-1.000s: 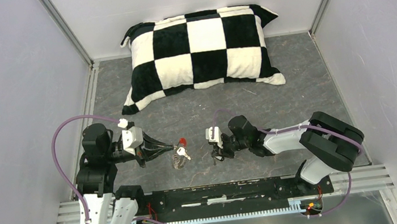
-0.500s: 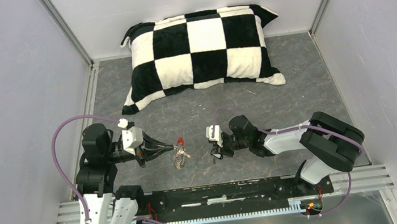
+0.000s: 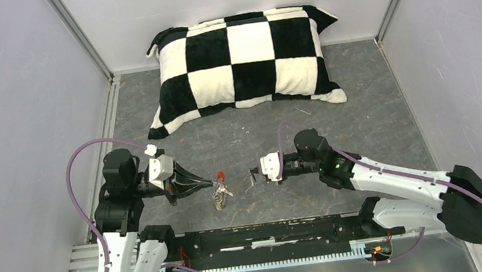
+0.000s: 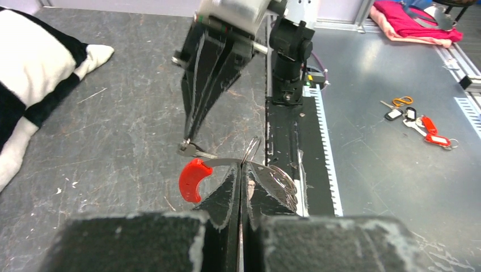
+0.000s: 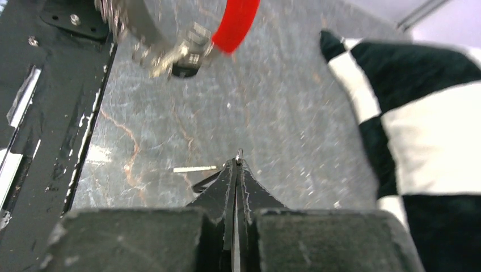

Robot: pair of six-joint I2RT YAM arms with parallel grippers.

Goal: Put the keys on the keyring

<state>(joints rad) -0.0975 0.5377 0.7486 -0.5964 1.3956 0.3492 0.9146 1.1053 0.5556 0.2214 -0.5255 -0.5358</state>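
Left gripper (image 4: 241, 169) is fully closed, pinching the keyring (image 4: 224, 162) wire right at its tips. The red sleeve (image 4: 192, 180) sticks out just to one side of the tips, and the rest of the coil (image 4: 277, 178) droops off the other side and below. Right gripper (image 5: 237, 160) is clamped tight too. A tiny sliver (image 5: 239, 152) pokes out at its tip; can't tell if that's a key blade. The ring's metal end fitting (image 5: 170, 54) sits ahead of and above the right tips. Top view shows a gap there, but the left wrist view looks like contact, so can't call it. Keys: can't resolve them for sure, possibly in the silvery cluster hanging under the left tips. Handling guess: the ring is light, springy wire that will flex and swing off a single pinch, so grip it close to the open end by the sleeve. Keys should be light and stiff with slick blades; take the metal head by its edges and keep the hole clear.
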